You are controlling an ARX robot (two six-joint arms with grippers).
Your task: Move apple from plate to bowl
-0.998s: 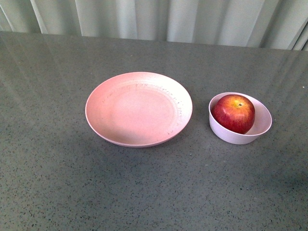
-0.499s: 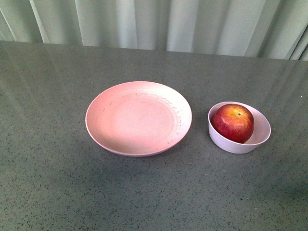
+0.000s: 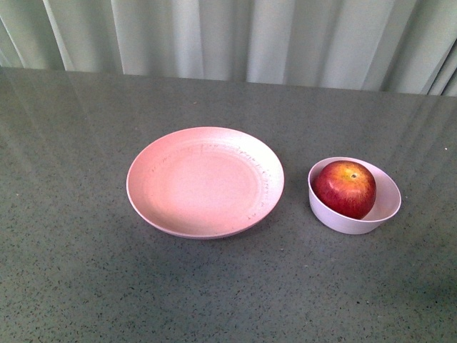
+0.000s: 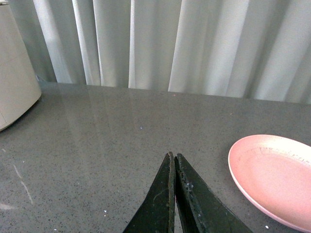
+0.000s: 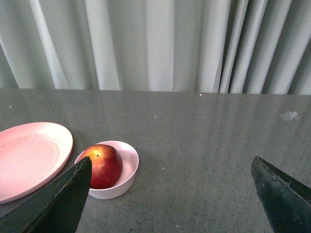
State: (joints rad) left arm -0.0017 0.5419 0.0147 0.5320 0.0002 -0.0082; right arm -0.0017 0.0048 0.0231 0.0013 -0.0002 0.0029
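Observation:
The deep-red apple (image 3: 345, 189) sits inside the small pale bowl (image 3: 382, 211) at the right of the table. The wide salmon-pink plate (image 3: 206, 181) lies empty to the bowl's left. Neither gripper shows in the front view. In the left wrist view my left gripper (image 4: 172, 158) is shut and empty above bare table, with the plate (image 4: 277, 177) off to one side. In the right wrist view my right gripper (image 5: 171, 167) is open wide and empty, back from the bowl (image 5: 127, 167); the apple (image 5: 104, 165) and the plate (image 5: 29, 158) show beyond one finger.
The grey speckled table (image 3: 86, 271) runs back to pale curtains (image 3: 214, 36). A beige rounded object (image 4: 14, 82) stands at the table's edge in the left wrist view. A small scrap (image 5: 290, 115) lies on the table in the right wrist view.
The plate, bowl and apple have slid lower in the front view and more curtain shows at the top, as the camera has tilted. The apple stays in the bowl.

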